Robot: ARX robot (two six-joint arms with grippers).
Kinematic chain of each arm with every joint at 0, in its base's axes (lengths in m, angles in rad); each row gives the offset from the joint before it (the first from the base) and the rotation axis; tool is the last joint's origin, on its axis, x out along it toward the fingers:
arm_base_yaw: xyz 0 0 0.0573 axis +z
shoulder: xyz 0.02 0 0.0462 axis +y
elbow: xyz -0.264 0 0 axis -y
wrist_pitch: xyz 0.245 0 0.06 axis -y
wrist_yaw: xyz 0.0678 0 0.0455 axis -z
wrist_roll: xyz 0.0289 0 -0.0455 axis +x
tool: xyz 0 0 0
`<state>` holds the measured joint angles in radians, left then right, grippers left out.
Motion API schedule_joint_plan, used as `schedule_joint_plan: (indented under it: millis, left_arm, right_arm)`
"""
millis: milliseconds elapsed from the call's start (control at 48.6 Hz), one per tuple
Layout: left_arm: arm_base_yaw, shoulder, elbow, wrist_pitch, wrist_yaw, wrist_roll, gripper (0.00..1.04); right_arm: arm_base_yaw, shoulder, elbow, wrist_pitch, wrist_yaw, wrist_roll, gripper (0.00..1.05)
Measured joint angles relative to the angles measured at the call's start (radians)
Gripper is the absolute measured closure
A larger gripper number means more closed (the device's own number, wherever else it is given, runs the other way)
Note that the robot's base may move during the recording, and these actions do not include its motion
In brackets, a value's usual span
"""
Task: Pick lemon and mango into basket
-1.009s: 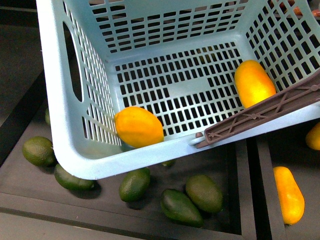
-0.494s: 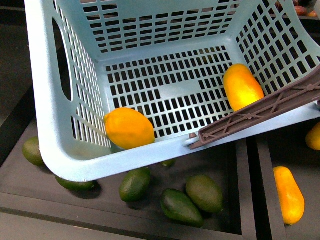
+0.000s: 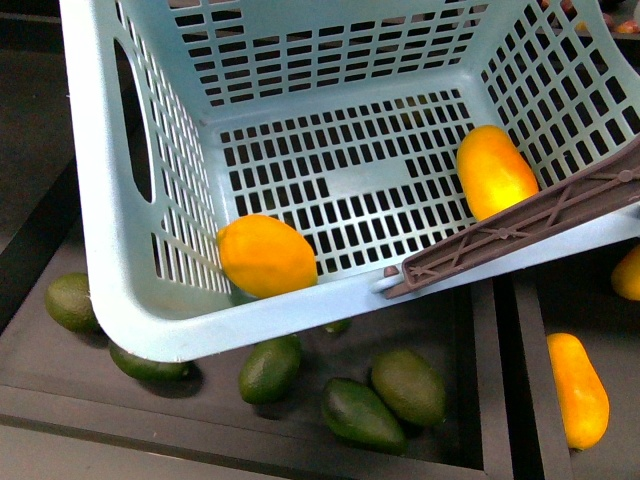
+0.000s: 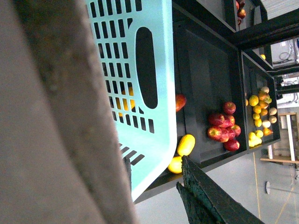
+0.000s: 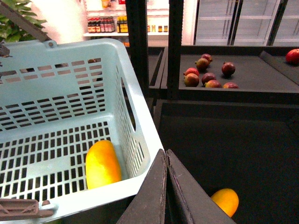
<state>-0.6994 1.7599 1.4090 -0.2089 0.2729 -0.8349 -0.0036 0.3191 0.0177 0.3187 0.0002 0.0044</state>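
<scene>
Surroundings: avocados (image 3: 385,398) are seen under the basket (image 3: 110,230); the lemon (image 3: 266,256) and mango (image 3: 495,171) lie inside.
Change: the basket is shifted slightly right.
Fingers: right gripper (image 5: 166,179) is pressed closed, empty; the left's cannot be told.

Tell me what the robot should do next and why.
Probably nothing more than draw the right hand back and stop: its fingers look closed and empty, and both the lemon and the mango already lie on the floor of the basket, so the picking appears finished.
</scene>
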Motion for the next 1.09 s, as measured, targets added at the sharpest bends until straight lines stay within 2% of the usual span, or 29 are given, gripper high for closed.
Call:
schedule_joint_plan:
  millis: [535,659,803,927,1009,1092]
  left_arm:
    - [0.000,0.000,0.000,0.000,0.000,0.000,0.74]
    - [0.000,0.000,0.000,0.000,0.000,0.000,0.74]
    - [0.000,0.000,0.000,0.000,-0.001,0.002,0.74]
    - [0.000,0.000,0.000,0.000,0.000,-0.002,0.74]
    - [0.000,0.000,0.000,0.000,-0.003,0.003,0.74]
    - [0.000,0.000,0.000,0.000,-0.003,0.000,0.74]
  right_arm:
    - [0.000,-0.146,0.000,-0.146,0.000,0.000,1.03]
    - [0.001,-0.276,0.000,-0.303,0.000,-0.001,1.03]
    - [0.002,-0.310,0.000,-0.316,0.000,-0.002,1.02]
    - [0.002,-0.312,0.000,-0.317,0.000,-0.002,0.80]
    - [0.002,-0.312,0.000,-0.317,0.000,-0.002,0.60]
    - [0.002,-0.312,0.000,-0.317,0.000,-0.002,0.50]
